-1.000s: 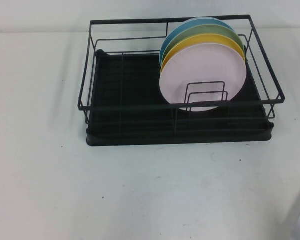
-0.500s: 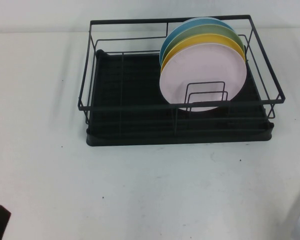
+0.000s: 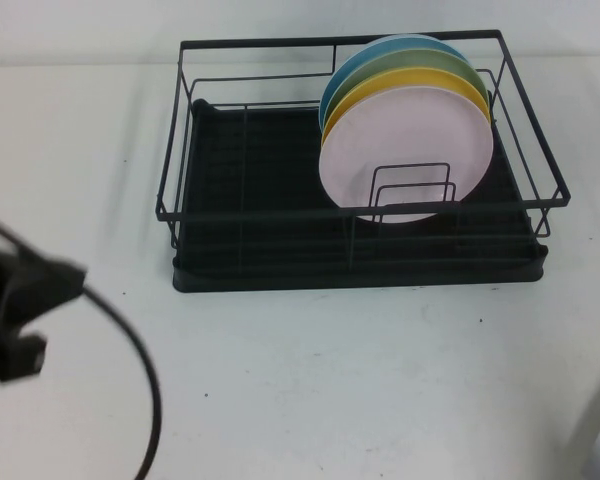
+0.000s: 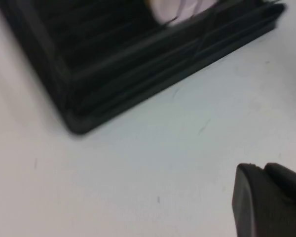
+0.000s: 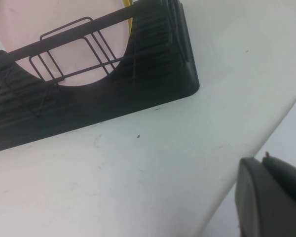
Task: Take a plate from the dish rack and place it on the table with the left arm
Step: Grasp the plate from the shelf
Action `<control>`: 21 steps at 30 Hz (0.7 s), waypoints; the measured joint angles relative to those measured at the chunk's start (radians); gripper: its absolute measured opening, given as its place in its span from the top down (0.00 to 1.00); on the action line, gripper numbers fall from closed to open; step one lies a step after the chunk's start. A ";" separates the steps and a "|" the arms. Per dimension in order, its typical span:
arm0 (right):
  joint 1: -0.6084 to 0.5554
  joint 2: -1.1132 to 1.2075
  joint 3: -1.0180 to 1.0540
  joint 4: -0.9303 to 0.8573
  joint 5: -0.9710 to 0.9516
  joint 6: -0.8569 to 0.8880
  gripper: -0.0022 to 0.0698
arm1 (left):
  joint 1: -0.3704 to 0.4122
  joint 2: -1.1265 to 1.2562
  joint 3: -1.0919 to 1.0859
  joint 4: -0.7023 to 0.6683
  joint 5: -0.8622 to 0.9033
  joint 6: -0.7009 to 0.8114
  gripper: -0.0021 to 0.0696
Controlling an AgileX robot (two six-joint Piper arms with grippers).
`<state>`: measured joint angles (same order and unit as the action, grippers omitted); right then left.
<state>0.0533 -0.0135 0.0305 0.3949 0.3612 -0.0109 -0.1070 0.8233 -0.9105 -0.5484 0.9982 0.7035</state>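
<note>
Done: nothing; round pale pink plate [image 3: 407, 152] stands in black wire dish rack [image 3: 230, 205].
Left gripper [image 3: 15, 315]: near-left above white worktop [image 3: 380, 380], closed and empty.
Right gripper [image 5: 271, 197]: near-right worktop edge, likewise closed and empty.
Left: reach, grasp, lift, set down.

White table [image 3: 380, 380], black dish rack [image 3: 360, 270] on it

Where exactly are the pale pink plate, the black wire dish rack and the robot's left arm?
Round pale pink plate [image 3: 405, 150], high view, its flat face.
Rectangular black wire dish rack [image 3: 250, 170], high view, its tray base.
Black left arm [image 3: 20, 305], high view, its dark body.
</note>
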 joint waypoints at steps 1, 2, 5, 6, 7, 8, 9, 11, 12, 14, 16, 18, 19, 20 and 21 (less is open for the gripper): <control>0.000 0.000 0.000 0.000 0.000 0.000 1.00 | 0.000 0.044 -0.038 -0.033 0.009 0.072 0.98; 0.000 0.000 0.000 0.000 0.000 0.000 1.00 | 0.000 0.086 -0.072 -0.061 0.013 0.148 0.98; 0.000 0.000 0.000 0.000 0.000 0.000 1.00 | 0.000 0.198 -0.159 -0.102 -0.004 0.353 0.98; 0.000 0.000 0.000 0.000 0.000 0.000 1.00 | 0.000 0.237 -0.186 -0.108 -0.021 0.404 0.98; 0.000 0.000 0.000 0.000 0.000 0.000 1.00 | 0.000 0.269 -0.209 -0.114 -0.037 0.431 0.98; 0.000 0.000 0.000 0.000 0.000 0.000 1.00 | 0.000 0.311 -0.239 -0.125 -0.054 0.454 0.98; 0.000 0.000 0.000 0.000 0.000 0.000 1.00 | 0.000 0.353 -0.270 -0.136 -0.064 0.469 0.98; 0.000 0.000 0.000 0.000 0.000 0.000 1.00 | 0.000 0.440 -0.330 -0.155 -0.071 0.484 0.97; 0.000 0.000 0.000 0.000 0.000 0.000 1.00 | -0.002 0.482 -0.363 -0.165 -0.069 0.488 0.96; 0.000 0.000 0.000 0.000 0.000 0.000 1.00 | -0.017 0.553 -0.428 -0.174 -0.064 0.499 0.90; 0.000 0.000 0.000 0.000 0.000 0.000 1.00 | -0.052 0.617 -0.480 -0.180 -0.064 0.540 0.81; 0.000 0.000 0.000 0.000 0.000 0.000 1.00 | -0.104 0.678 -0.527 -0.199 -0.069 0.624 0.66; 0.000 0.000 0.000 0.000 0.000 0.000 1.00 | -0.128 0.699 -0.542 -0.211 -0.083 0.676 0.60; 0.000 0.000 0.000 0.000 0.000 0.000 1.00 | -0.160 0.725 -0.558 -0.227 -0.103 0.726 0.52; 0.000 0.000 0.000 0.000 0.000 0.000 1.00 | -0.192 0.748 -0.571 -0.242 -0.133 0.767 0.46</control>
<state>0.0533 -0.0135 0.0305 0.3949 0.3612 -0.0109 -0.2985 1.5714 -1.4817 -0.7904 0.8651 1.4705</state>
